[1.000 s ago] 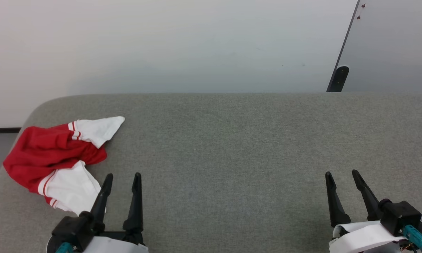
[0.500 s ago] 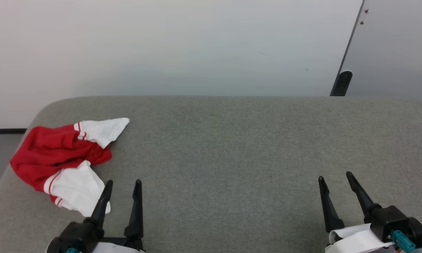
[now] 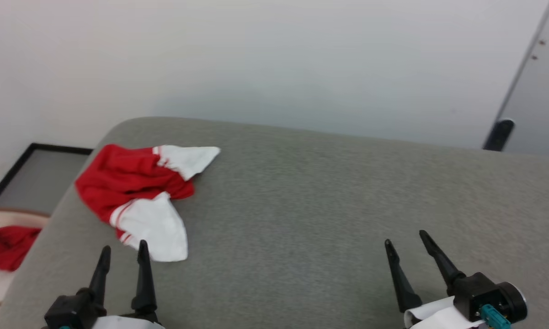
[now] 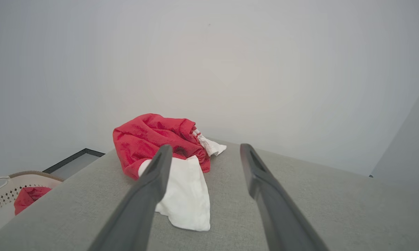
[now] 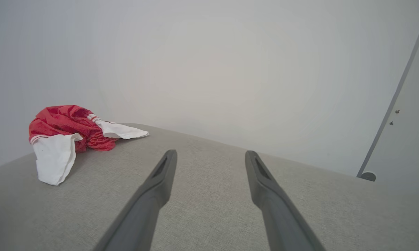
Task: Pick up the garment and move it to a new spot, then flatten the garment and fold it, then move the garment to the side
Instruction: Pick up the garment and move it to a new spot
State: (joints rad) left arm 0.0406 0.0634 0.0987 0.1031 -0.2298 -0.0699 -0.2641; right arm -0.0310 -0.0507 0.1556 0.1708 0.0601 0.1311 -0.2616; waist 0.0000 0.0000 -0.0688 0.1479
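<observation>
The garment lies crumpled at the far left of the grey padded table: red body, two white sleeves with red-and-white striped seams, its number print hidden in the folds. My left gripper is open just short of the nearer white sleeve, apart from it. The left wrist view has the garment straight ahead between and beyond the fingers. My right gripper is open over bare table far to the right; its wrist view has the garment at the far left.
A pale basket stands on the floor off the table's left edge, holding a plain red bunched cloth. The same basket appears in the left wrist view. A white wall runs behind the table, and a dark door stop is at the back right.
The head camera has turned left, so the whole scene shifted right and the basket came into view. Both grippers stay open; the garment lies as before.
</observation>
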